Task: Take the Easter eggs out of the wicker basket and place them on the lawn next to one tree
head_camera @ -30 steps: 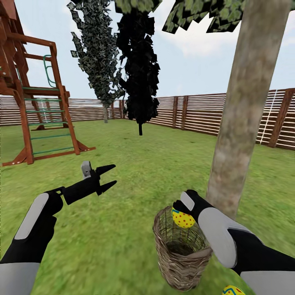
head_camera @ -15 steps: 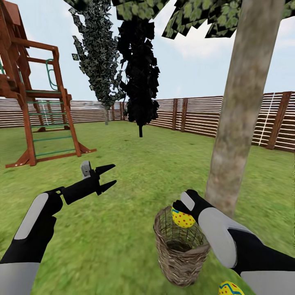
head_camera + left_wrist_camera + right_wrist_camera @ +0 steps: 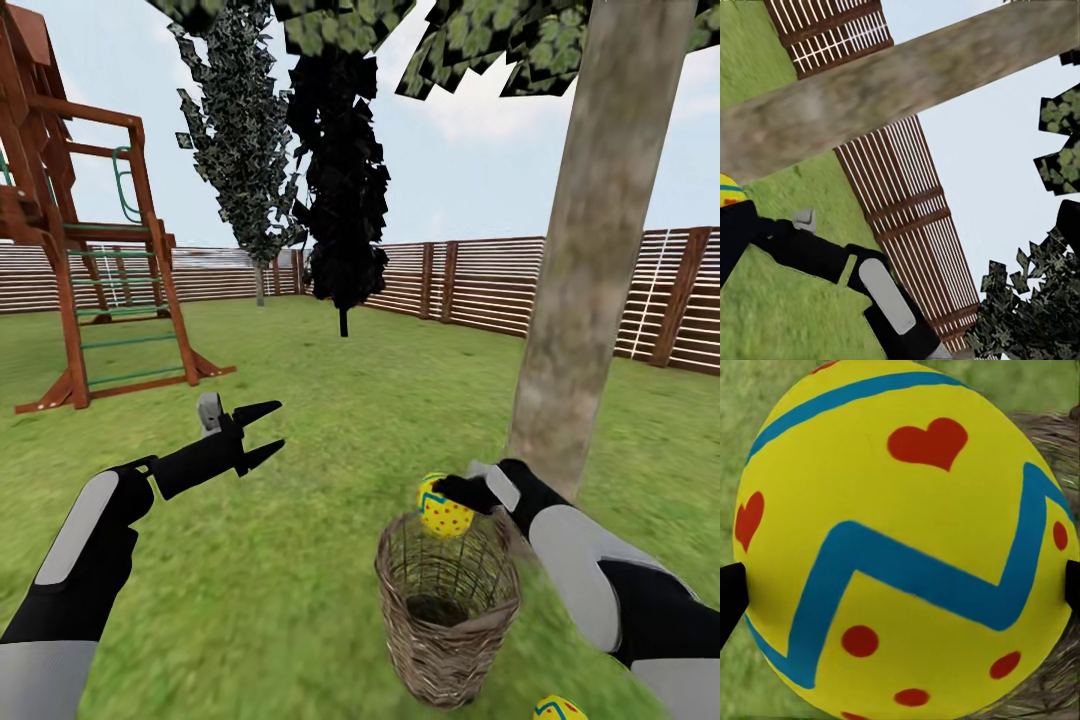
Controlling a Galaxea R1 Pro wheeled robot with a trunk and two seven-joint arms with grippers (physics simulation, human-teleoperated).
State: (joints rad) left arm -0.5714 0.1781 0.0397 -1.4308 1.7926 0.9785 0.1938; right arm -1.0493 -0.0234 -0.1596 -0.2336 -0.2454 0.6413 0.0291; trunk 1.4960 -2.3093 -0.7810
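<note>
The head camera looked forward over the lawn (image 3: 300, 400); both wrist cameras shared the held egg (image 3: 900, 540).

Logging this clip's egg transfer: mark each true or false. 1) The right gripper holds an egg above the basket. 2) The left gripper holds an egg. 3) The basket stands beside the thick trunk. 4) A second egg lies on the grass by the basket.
1) True: the right gripper is shut on an Easter egg above the wicker basket rim.
2) False: the left gripper is open and empty.
3) True: it stands on the lawn near the tree.
4) True: the second egg lies at the frame's lower edge.
</note>
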